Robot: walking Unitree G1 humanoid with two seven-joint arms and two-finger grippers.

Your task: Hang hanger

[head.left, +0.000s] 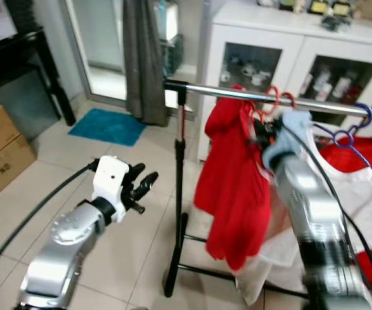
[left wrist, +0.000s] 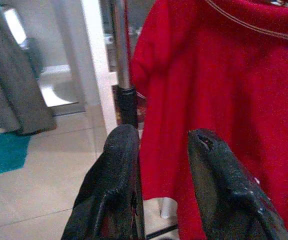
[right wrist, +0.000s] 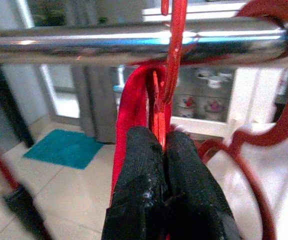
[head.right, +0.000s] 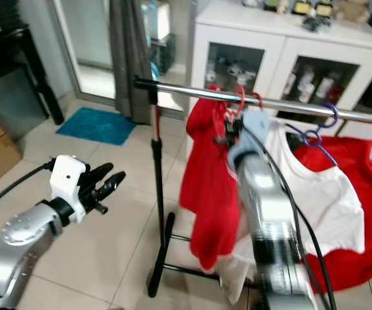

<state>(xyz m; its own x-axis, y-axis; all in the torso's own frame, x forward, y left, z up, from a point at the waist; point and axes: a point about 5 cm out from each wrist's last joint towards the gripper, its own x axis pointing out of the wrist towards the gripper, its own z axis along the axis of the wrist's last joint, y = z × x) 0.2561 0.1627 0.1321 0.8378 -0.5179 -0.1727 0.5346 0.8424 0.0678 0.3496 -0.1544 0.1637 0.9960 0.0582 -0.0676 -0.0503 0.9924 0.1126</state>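
A: Two grippers logged. Right gripper (right wrist: 165,150) up at the chrome rail (head.left: 237,92), fingers pinched together on the neck of the red hanger (right wrist: 170,75).

B: Hanger orientation?

A: Neck runs near vertical, hook end at 12 o'clock and not yet hooked over the rail. The shoulder bar can't be traced; the red shirt (head.left: 234,187) covers it, and the shirt drops toward 6 o'clock. It sits near the rail's left end, just right of the black upright post (head.left: 178,194).

B: Left gripper?

A: Left gripper (head.left: 141,184) held low at about 8 o'clock from the shirt, well apart from it, fingers parted a moderate gap with nothing between them, pointing toward the post and the shirt.

B: Neighbours on the rail?

A: A blue hanger (head.left: 351,132) carrying a white shirt (head.left: 357,194), at 3 o'clock from the red one. White cabinet (head.left: 270,45) behind.
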